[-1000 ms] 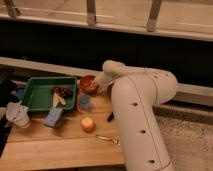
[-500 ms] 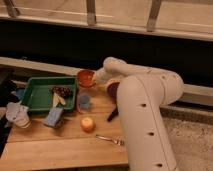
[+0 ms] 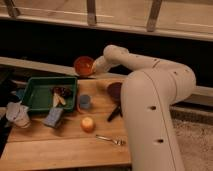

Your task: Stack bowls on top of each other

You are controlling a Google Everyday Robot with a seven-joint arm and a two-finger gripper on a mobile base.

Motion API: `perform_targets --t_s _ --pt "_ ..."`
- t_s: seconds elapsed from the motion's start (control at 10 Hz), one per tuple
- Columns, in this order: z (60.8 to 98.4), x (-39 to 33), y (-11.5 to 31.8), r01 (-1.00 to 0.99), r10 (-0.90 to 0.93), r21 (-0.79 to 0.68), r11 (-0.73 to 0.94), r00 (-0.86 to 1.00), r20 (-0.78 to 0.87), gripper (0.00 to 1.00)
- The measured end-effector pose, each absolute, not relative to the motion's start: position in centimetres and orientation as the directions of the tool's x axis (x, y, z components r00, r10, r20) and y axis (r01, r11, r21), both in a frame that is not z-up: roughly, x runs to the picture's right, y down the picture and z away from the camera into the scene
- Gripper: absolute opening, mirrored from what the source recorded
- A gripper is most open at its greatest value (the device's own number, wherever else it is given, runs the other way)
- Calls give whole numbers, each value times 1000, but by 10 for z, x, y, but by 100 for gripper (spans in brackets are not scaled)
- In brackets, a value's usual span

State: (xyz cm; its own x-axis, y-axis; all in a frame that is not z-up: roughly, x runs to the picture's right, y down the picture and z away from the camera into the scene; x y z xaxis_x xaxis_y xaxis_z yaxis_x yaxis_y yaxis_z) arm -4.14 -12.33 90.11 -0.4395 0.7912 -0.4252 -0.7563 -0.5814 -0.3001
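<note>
Gripper (image 3: 95,67) at the far table edge, clamped on the rim of the orange-red bowl (image 3: 83,65), holding it tilted above the wooden table (image 3: 60,145), beyond the green tray (image 3: 42,92). Purple bowl (image 3: 114,90) sits on the table beside the arm (image 3: 150,100).

text: none legible | labels, brands, numbers, signs: none made out on the wooden table (image 3: 60,150), the green tray (image 3: 35,95) or the white arm (image 3: 150,100) | gripper (image 3: 95,67): seen at the orange-red bowl (image 3: 82,64) by the table's far edge, no marking readable on it
</note>
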Motion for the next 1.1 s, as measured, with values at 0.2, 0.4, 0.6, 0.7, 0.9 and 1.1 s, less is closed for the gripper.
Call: perform_targets --t_s 0.2,0.4,0.6,0.7,0.9,1.1 --pt "891 -9 -122 -756 784 -266 -598 -483 -389 0" --pt "884 32 -110 -744 759 -213 -633 -542 -362 0" --pt "875 71 -95 -725 724 -150 -673 -604 -333 0" --pt "870 85 -87 -713 706 -118 -691 -631 -323 0" --pt "862 117 -61 -679 651 -23 -733 -692 -313 0" --pt "866 123 -35 -650 602 55 -758 -730 -323 2"
